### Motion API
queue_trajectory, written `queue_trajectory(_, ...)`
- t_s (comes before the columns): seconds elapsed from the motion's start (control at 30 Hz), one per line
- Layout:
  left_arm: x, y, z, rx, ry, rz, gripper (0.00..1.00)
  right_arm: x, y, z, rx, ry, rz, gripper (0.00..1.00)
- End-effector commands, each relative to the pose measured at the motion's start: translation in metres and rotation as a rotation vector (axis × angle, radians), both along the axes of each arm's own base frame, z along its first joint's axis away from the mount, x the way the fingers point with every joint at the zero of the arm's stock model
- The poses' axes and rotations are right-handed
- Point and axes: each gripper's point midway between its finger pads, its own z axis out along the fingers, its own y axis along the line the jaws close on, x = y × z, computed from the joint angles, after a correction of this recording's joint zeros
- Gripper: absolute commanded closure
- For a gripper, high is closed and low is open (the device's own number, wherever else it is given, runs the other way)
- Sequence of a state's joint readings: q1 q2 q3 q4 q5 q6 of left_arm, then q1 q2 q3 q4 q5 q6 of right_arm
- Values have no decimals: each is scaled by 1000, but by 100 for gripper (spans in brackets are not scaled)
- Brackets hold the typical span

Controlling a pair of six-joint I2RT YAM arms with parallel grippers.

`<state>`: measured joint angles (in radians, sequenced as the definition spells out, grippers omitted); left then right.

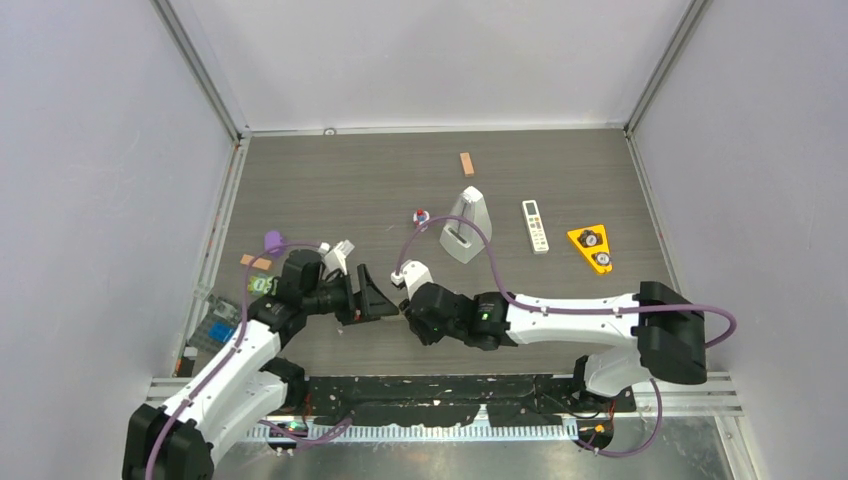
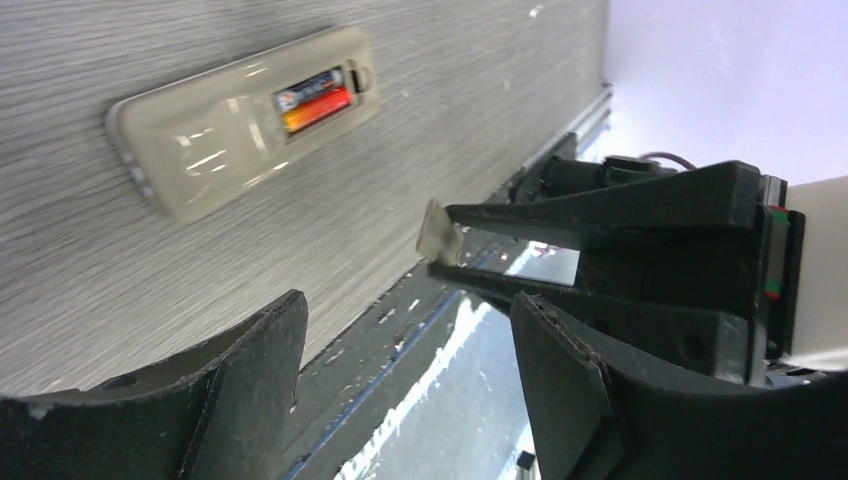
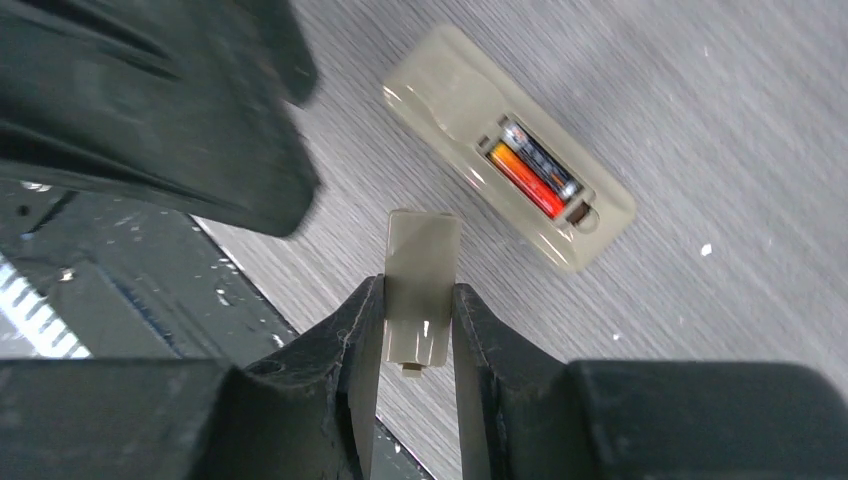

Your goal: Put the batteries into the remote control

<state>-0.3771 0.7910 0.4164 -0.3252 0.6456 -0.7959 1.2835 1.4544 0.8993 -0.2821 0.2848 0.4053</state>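
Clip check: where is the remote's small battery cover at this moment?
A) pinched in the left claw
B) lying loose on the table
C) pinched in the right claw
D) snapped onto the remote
C: the right wrist view shows the cover clamped in the right claw, while the remote control lies with its batteries exposed.

Robotics laboratory test cell — grey wood-grain table (image 1: 330, 180) walled by plain pale panels (image 1: 100, 150) on aluminium framing (image 1: 200, 65); cabled left arm (image 1: 225, 375) and right arm (image 1: 570, 312) bolted to a black base plate (image 1: 400, 385) at its near edge.
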Motion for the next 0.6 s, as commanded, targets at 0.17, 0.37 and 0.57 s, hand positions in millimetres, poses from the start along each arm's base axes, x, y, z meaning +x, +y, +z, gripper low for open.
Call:
queue_trajectory(0.17,-3,-28,37,-215,-32,-168,32,-4,39,72,200,-132,212,84)
queue_trajectory(0.37,-3,-33,36,-250,4,-185,56,-3,45,81,213,-153,236,84)
queue_trajectory(0.57,-5,-35,35,-286,23,-198,83,-5,47,81,224,-137,234,83)
